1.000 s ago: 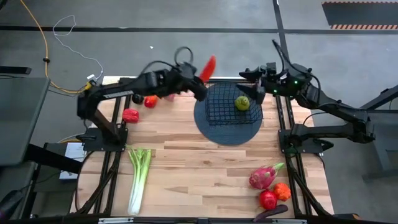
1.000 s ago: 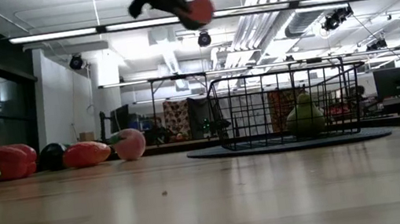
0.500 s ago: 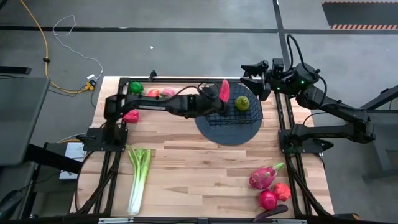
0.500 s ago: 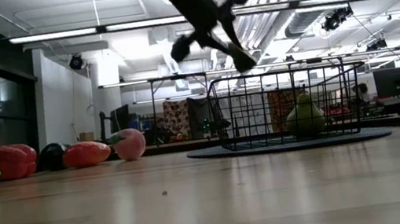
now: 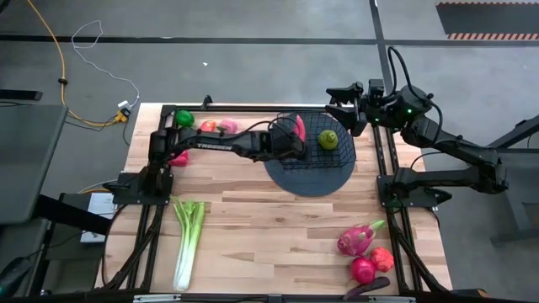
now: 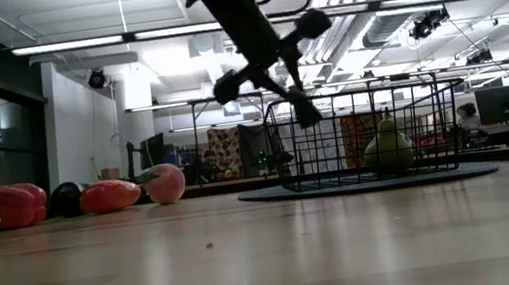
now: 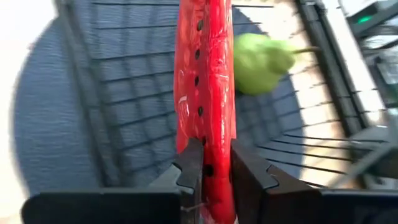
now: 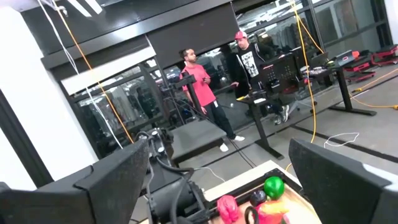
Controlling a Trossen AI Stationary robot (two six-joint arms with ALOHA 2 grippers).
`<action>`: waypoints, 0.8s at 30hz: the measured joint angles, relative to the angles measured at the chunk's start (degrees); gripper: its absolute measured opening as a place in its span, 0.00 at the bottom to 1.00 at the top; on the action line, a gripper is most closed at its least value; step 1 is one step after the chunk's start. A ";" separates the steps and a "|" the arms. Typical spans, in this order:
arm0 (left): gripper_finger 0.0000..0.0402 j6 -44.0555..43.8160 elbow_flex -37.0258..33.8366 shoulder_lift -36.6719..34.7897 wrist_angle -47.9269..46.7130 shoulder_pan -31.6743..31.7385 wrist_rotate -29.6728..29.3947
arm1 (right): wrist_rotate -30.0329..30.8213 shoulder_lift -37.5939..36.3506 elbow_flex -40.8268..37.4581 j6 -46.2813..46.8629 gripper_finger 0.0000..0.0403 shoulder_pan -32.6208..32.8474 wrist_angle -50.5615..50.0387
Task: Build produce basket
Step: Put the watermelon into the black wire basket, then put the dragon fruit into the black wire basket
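Note:
My left gripper reaches over the left wall of the black wire-mesh basket and is shut on a long, flat red piece with dark dots. In the left wrist view the red piece hangs above the basket floor, next to a green pear. The pear rests on the basket's floor. The basket stands on its dark round disc base. My right gripper waits open at the table's far right edge, beyond the basket. My left gripper pinches the red piece between its two fingers near one end, with the fingers lying along its length. The piece sticks out past the fingertips, lifted clear over the basket floor.
A green round piece, red and pink pieces and a red pepper lie at the far left. Celery lies at the near left. Dragon fruit, red and orange pieces and an eggplant sit at the near right.
My left gripper has carried the red piece from the table's far left side toward the right and down, from above the far edge to over the basket's left wall. My right arm has risen slightly.

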 joint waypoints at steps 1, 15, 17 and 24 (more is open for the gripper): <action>0.11 -0.01 0.00 0.00 -1.00 0.17 -0.16 | 0.00 0.00 0.00 -0.02 0.94 -0.01 0.00; 0.26 3.34 -0.02 0.00 -1.63 1.91 1.15 | 0.02 0.00 0.00 -0.02 0.94 0.01 -0.02; 0.28 4.36 -0.02 -0.02 -1.63 1.91 0.77 | 0.02 0.00 0.00 -0.03 0.94 -0.01 -0.01; 0.37 5.59 -0.02 -0.02 -1.65 3.03 0.73 | 0.02 0.00 0.00 -0.02 0.94 -0.01 -0.02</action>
